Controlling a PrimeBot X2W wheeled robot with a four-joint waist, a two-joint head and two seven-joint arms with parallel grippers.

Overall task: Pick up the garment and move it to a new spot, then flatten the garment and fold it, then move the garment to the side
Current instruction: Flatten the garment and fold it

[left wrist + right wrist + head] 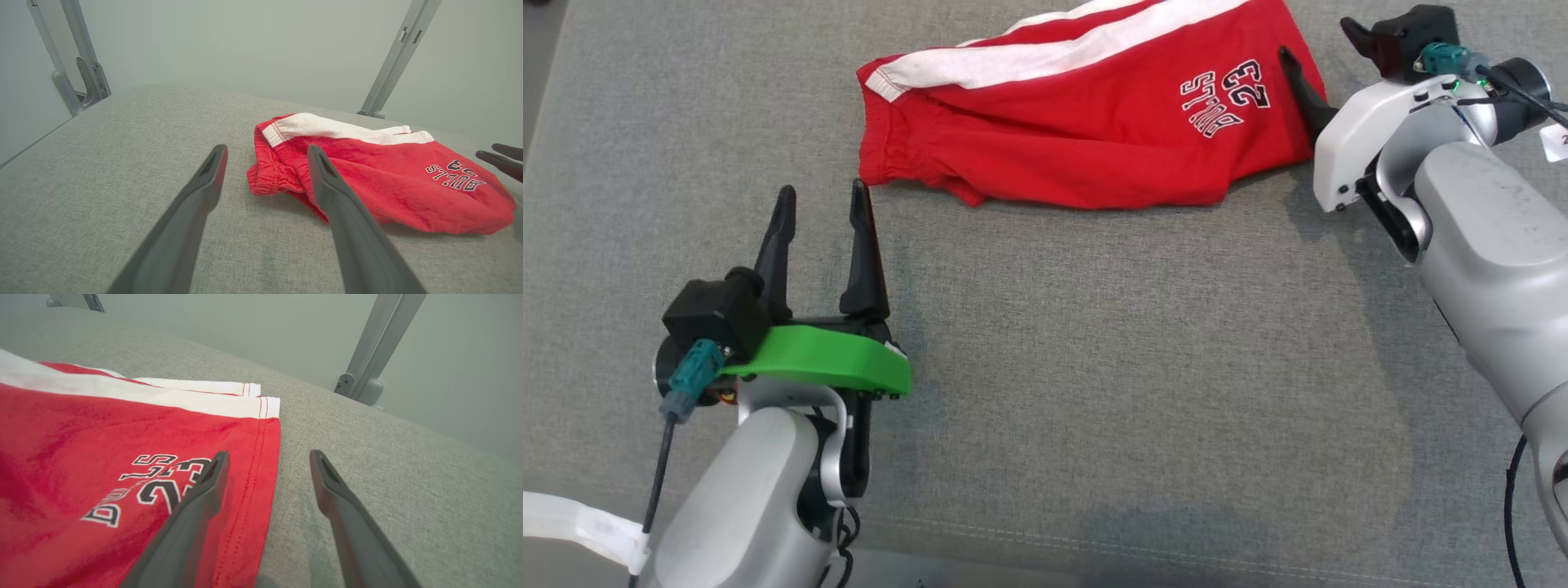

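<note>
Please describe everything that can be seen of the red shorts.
The shorts are red, of soft knit-looking cloth, with a white side stripe, a gathered waistband and a black-and-white print "BULLS 23". They lie folded leg upon leg, fairly flat, on the grey cloth surface. The open left gripper is by the waistband corner; the open right gripper straddles the hem edge. Neither holds them.

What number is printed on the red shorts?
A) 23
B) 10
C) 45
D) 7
A: the black-and-white print near the hem of the red shorts reads 23, just under the team word.
</note>
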